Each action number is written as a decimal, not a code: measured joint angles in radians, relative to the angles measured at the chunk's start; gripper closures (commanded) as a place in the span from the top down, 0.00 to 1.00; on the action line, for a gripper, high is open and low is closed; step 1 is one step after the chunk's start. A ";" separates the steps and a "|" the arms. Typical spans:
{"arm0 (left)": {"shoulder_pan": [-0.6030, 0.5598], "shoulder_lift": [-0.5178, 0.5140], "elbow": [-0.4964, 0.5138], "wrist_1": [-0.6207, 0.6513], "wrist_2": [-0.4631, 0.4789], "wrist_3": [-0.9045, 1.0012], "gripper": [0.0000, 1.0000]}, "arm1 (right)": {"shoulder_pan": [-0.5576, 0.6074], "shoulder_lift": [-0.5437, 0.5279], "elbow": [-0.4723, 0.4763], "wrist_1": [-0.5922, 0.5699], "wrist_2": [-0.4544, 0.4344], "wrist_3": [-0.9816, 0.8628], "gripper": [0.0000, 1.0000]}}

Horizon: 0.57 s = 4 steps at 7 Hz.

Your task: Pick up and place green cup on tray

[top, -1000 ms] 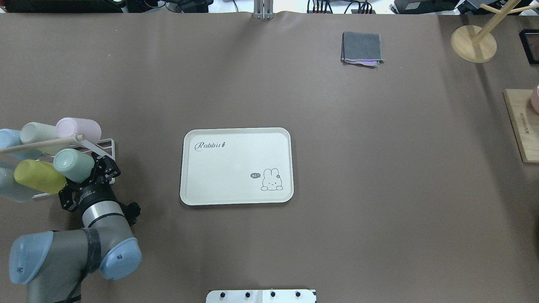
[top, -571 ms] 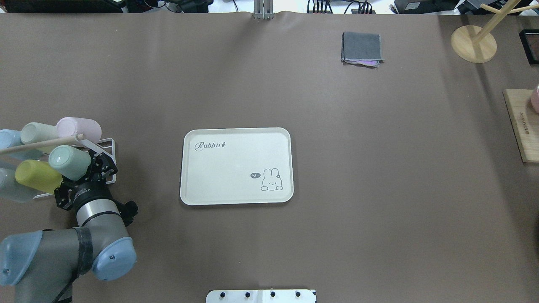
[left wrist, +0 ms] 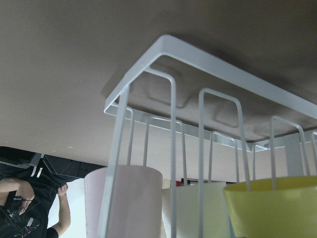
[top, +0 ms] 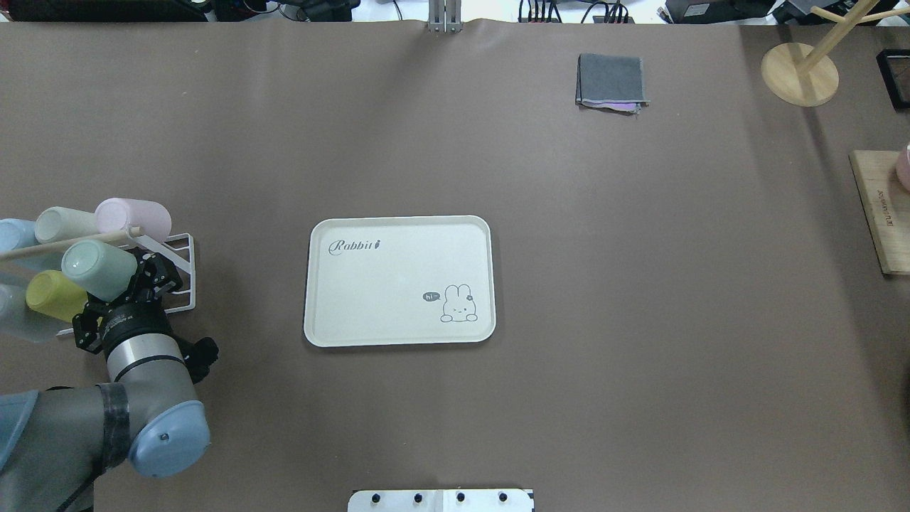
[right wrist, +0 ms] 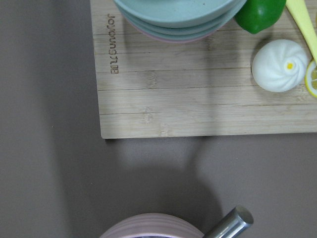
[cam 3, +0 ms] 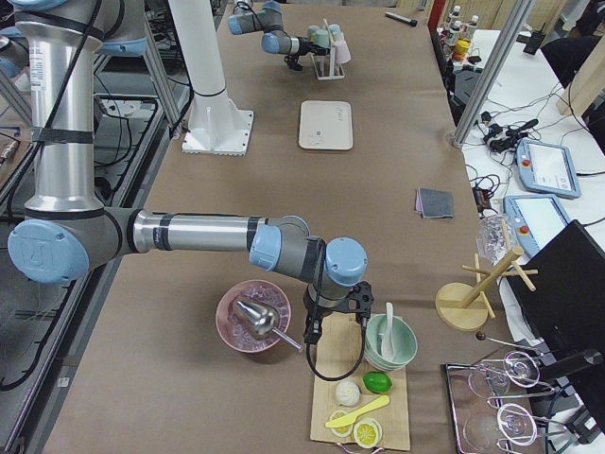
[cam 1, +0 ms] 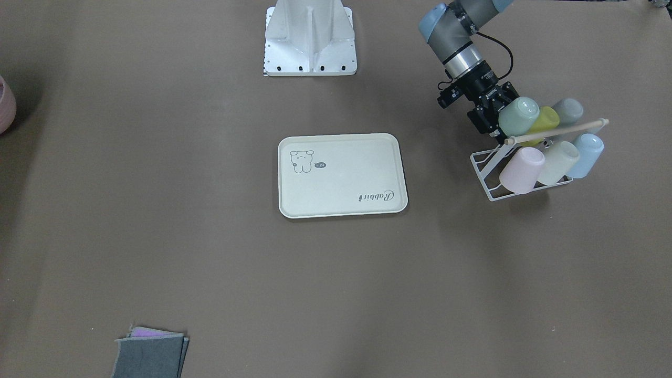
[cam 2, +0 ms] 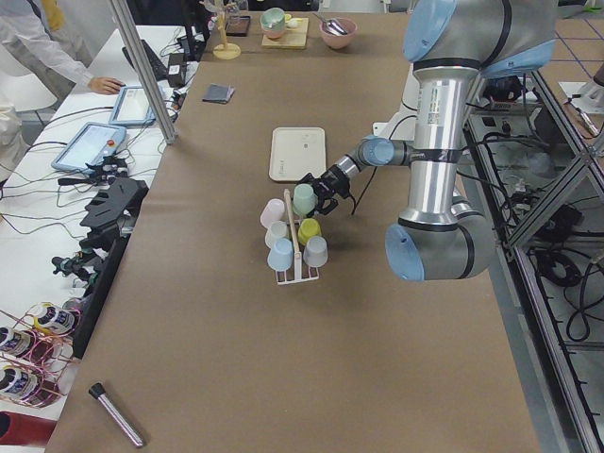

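The green cup [top: 98, 269] is a pale mint tumbler, tilted with its bottom up, at the white wire rack [top: 179, 245]. My left gripper [top: 136, 286] is shut on its rim end; both also show in the front view, the cup [cam 1: 518, 116] and the gripper [cam 1: 491, 112]. The cream tray [top: 400, 220] lies flat and bare at mid-table, to the right of the rack. My right gripper [cam 3: 337, 326] shows only in the exterior right view, beside a wooden board; it is open.
The rack holds a yellow-green cup [top: 53, 295], pink cup [top: 135, 213], cream cup [top: 60, 222], blue cup [top: 14, 233] and a wooden rod [top: 64, 243]. A folded grey cloth [top: 611, 82], a wooden stand [top: 800, 73] and a wooden board [top: 881, 213] lie far right.
My left gripper has moved slightly up, carrying the green cup with it at the rack. The tray has not moved.
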<state>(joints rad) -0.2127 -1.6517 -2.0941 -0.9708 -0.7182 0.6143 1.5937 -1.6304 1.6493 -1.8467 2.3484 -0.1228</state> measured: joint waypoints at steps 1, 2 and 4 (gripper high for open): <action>-0.001 0.005 -0.017 0.001 -0.001 0.014 0.83 | 0.005 0.000 -0.002 -0.001 0.005 0.001 1.00; -0.003 0.006 -0.039 0.001 -0.002 0.037 0.83 | 0.006 0.000 -0.007 -0.001 0.007 0.000 1.00; -0.017 0.006 -0.069 0.001 -0.003 0.075 0.83 | 0.006 0.005 -0.028 0.002 0.006 0.002 1.00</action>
<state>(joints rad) -0.2300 -1.6454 -2.1632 -0.9695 -0.7209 0.6894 1.6000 -1.6258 1.6217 -1.8445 2.3544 -0.1213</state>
